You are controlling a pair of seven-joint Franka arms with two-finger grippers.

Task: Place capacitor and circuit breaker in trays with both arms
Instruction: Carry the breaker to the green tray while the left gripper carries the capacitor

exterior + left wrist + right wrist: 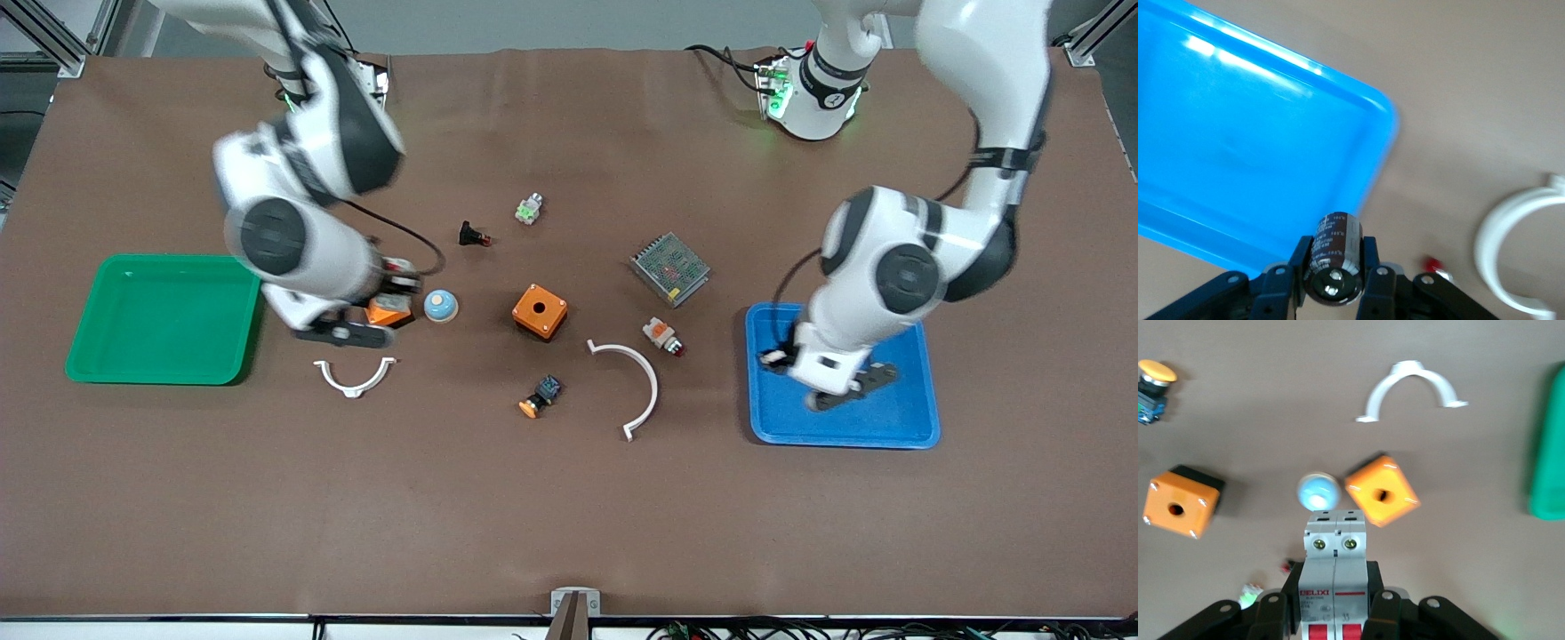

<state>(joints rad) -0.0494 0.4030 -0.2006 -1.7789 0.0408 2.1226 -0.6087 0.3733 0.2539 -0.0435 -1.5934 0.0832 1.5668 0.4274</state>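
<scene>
Two arms are up over your brown tabletop, each with a part in its grip. Your left gripper hangs over the edge of the shallow blue plastic tray at the left arm's end, its fingers clamped on the small black cylindrical capacitor (silvery end facing the wrist camera). Your right gripper hovers just beside the shallow green plastic tray at the right arm's end, shut around the white-grey rectangular circuit breaker with red levers. Below that gripper sit a tilted orange box with a round hole and a pale blue dome, side by side. Nearer the front camera lies a small white curved clamp. Toward the middle you have a second orange box and a larger white arc.
</scene>
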